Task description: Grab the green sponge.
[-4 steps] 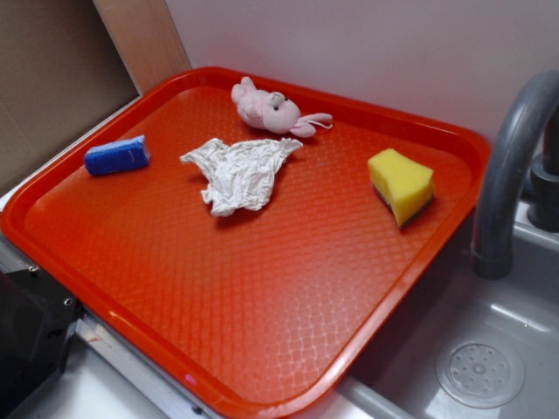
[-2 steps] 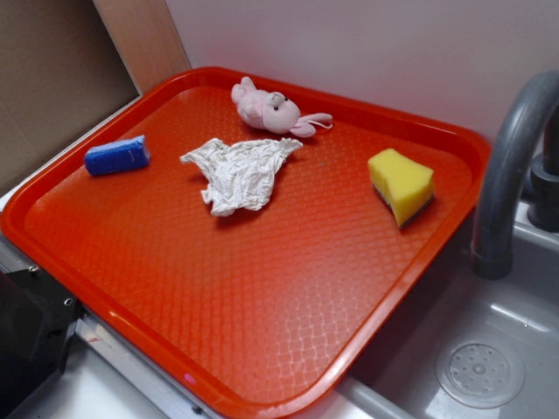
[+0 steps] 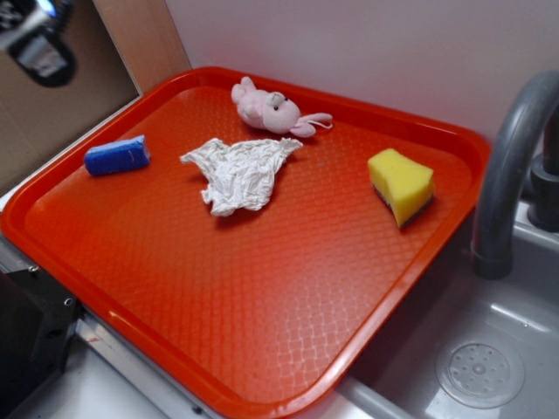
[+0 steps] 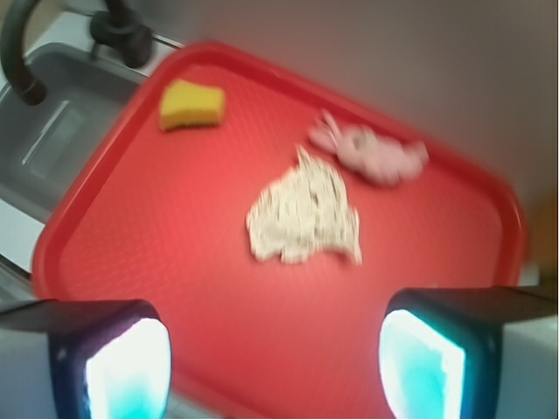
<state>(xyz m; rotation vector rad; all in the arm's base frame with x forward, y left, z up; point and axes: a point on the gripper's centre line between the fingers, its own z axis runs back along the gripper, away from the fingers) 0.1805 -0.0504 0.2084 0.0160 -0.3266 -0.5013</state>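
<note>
The green sponge [image 3: 401,185] is a chunky yellow foam block with a thin dark layer underneath. It lies on the right part of the red tray [image 3: 253,288], and shows at the upper left in the blurred wrist view [image 4: 191,105]. My gripper [image 3: 37,39] is just in view at the top left corner of the exterior view, high above the tray's left side and far from the sponge. In the wrist view the gripper [image 4: 275,371] is open and empty, its two fingers wide apart.
A white wrinkly rag [image 3: 240,172] lies mid-tray, a pink plush bunny [image 3: 272,111] behind it, a blue block [image 3: 117,155] at the left. A grey faucet [image 3: 511,166] and sink [image 3: 480,371] stand right of the tray. A wall runs behind.
My gripper has come into the exterior view at the top left corner; before, it was out of view. The things on the tray have not moved.
</note>
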